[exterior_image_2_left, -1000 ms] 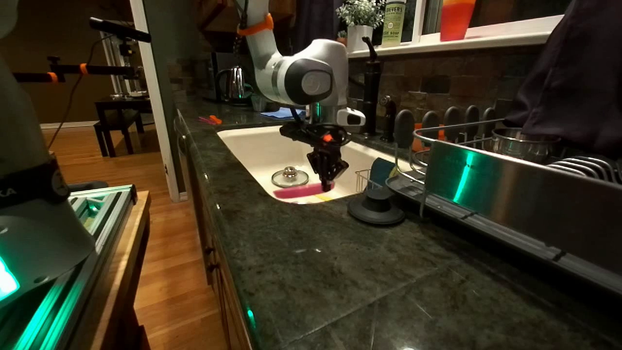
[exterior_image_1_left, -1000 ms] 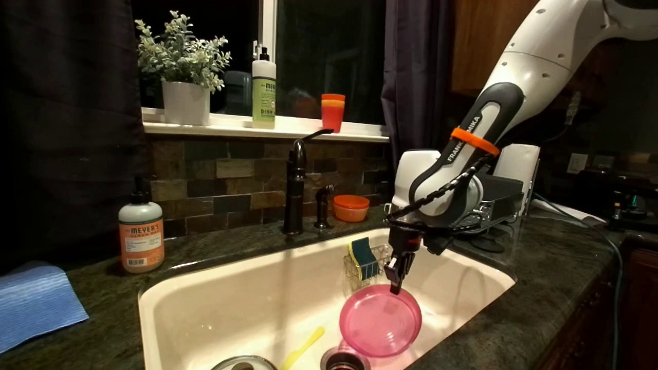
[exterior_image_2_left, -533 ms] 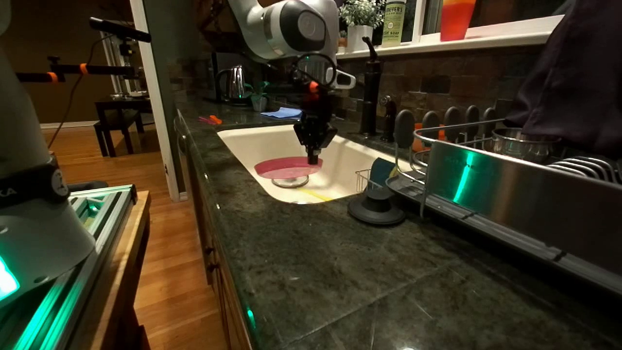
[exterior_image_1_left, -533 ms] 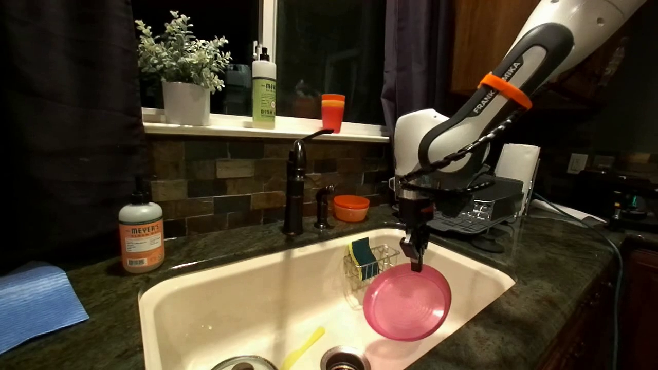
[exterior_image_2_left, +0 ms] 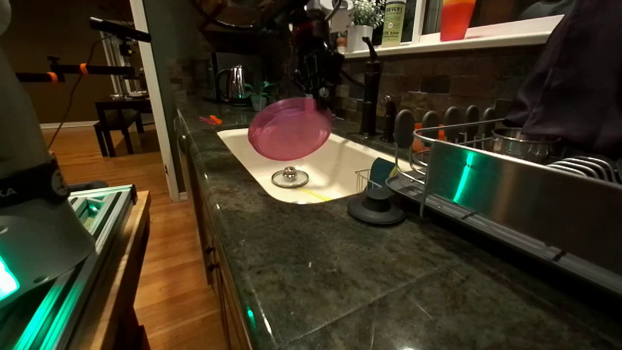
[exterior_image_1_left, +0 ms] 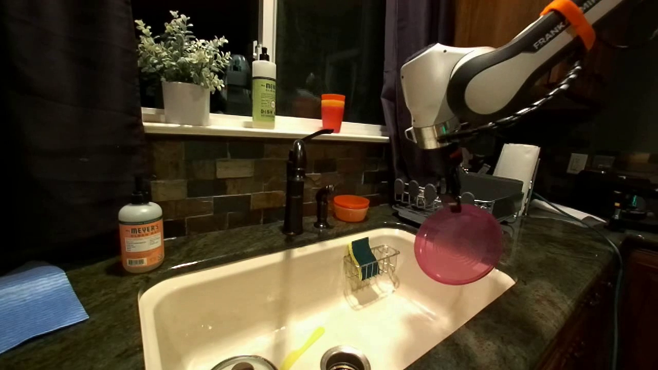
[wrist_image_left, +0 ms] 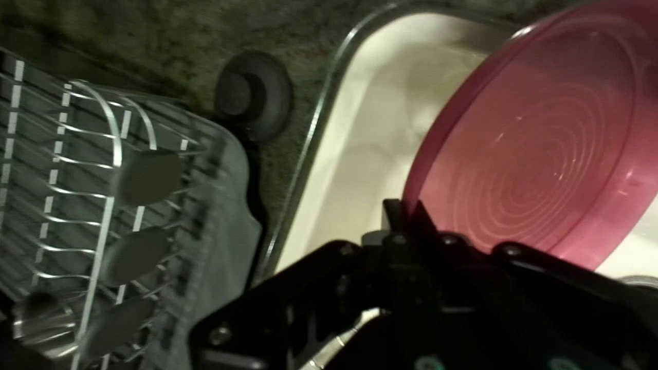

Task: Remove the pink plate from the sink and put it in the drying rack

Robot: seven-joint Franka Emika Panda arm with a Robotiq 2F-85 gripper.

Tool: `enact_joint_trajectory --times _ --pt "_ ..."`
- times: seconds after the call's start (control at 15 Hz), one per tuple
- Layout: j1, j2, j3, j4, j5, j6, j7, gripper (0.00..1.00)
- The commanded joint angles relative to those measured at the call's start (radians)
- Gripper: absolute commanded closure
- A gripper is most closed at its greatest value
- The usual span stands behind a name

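My gripper (wrist_image_left: pixel 406 213) is shut on the rim of the pink plate (wrist_image_left: pixel 524 149) in the wrist view. In both exterior views the gripper (exterior_image_1_left: pixel 455 205) (exterior_image_2_left: pixel 320 99) holds the plate (exterior_image_1_left: pixel 459 249) (exterior_image_2_left: pixel 290 130) by its upper edge. The plate hangs tilted, in the air above the rack-side end of the cream sink (exterior_image_1_left: pixel 247 295) (exterior_image_2_left: pixel 340 158). The drying rack (exterior_image_2_left: pixel 515 199) stands on the counter beside the sink, apart from the plate. It is partly behind the arm and plate in an exterior view (exterior_image_1_left: pixel 493 190). Its grey tray (wrist_image_left: pixel 221 169) and wires fill the wrist view's left side.
A black round object (exterior_image_2_left: pixel 376 211) sits on the counter between sink and rack; it also shows in the wrist view (wrist_image_left: pixel 252 97). A sponge caddy (exterior_image_1_left: pixel 372 264) hangs in the sink. A dark faucet (exterior_image_1_left: pixel 294 190) stands behind. A glass lid (exterior_image_2_left: pixel 290 178) and yellow utensil (exterior_image_1_left: pixel 306 347) lie in the sink.
The gripper has lifted the plate from low in the sink to above it, and moved toward the rack end. The plate's face now tilts more steeply. The arm has risen.
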Motion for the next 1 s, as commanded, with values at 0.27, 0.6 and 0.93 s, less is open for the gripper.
enact_joint_trajectory --times 0.27,0.6,0.93 --pt "-0.032 -0.008 0.033 0.001 -0.002 -0.012 -0.003 0.99" --pt "-0.019 -0.043 0.077 0.009 -0.219 -0.055 0.003 0.99" --pt "-0.027 -0.094 0.087 0.040 -0.398 -0.137 0.006 0.99"
